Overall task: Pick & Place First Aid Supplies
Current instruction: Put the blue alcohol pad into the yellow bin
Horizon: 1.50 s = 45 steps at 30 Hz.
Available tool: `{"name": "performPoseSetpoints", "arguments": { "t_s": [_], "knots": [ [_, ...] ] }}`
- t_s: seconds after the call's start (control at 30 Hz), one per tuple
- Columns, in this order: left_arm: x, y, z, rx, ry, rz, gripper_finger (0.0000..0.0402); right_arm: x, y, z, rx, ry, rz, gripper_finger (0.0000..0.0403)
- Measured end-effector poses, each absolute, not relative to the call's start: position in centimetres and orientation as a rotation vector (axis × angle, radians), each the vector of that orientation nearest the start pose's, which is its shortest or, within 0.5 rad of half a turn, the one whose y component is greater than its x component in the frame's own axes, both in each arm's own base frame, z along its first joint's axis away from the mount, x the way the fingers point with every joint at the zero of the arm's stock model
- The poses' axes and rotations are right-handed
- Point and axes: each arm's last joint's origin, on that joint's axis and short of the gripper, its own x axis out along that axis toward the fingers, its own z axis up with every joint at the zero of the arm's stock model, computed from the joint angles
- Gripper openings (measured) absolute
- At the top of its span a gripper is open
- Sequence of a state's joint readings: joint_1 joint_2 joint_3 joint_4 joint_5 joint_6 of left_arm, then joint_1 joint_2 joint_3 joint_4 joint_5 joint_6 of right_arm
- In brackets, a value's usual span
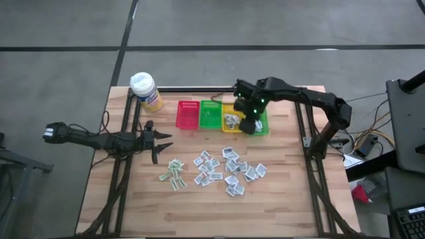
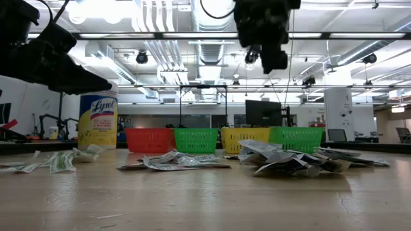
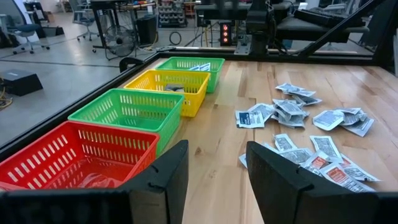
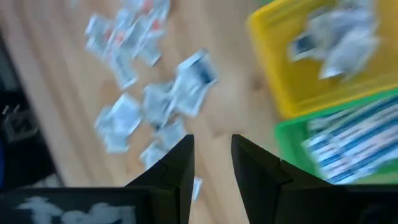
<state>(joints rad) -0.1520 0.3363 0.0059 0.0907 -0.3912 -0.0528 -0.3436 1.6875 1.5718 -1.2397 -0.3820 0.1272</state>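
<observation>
High and low views show bottle (image 1: 145, 90)

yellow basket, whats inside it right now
The yellow basket holds several white first aid packets in a loose heap. The right gripper hangs beside it over the far green basket, hiding part of that one's contents.

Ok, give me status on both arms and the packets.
Right gripper over yellow basket and end green basket, fingers apart, empty. Left gripper open, waiting beside packets. Packets loose on table, path clear.
</observation>
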Motion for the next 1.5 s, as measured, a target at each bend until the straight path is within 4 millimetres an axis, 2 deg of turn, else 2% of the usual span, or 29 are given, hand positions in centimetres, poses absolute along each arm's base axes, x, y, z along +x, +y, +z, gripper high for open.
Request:
{"name": "performPoseSetpoints", "arguments": {
  "t_s": [0.3,0.47,0.6,0.73,0.97,1.1,1.23,1.5],
  "knots": [
    [11.4,-0.6,14.5,0.026,0.235,0.243,0.0158,29.5,-2.8,30.8,0.488,1.472,0.124,0.0105],
    [11.4,-0.6,14.4,0.039,0.243,0.242,0.0158,28.5,0.7,30.2,0.417,1.562,0.201,0.0105],
    [11.4,-0.6,14.4,0.04,0.247,0.242,0.0158,27.1,2.4,29.0,0.418,1.627,0.195,0.0105],
    [11.4,-0.6,14.3,0.042,0.251,0.242,0.0158,25.5,3.1,27.0,0.441,1.675,0.159,0.0105],
    [11.4,-0.6,14.3,0.035,0.249,0.243,0.0158,23.9,3.1,22.9,0.455,1.532,0.13,0.0105],
    [11.4,-0.6,14.3,0.031,0.248,0.243,0.0158,22.9,2.8,21.1,0.41,1.517,0.067,0.0105],
    [11.4,-0.6,14.3,0.03,0.25,0.243,0.0158,22.7,2.7,19.9,0.378,1.499,0.045,0.0105],
    [11.4,-0.6,14.3,0.011,0.251,0.245,0.0158,22.6,2.7,17.8,0.268,1.439,0.152,0.0133]
  ]
}}
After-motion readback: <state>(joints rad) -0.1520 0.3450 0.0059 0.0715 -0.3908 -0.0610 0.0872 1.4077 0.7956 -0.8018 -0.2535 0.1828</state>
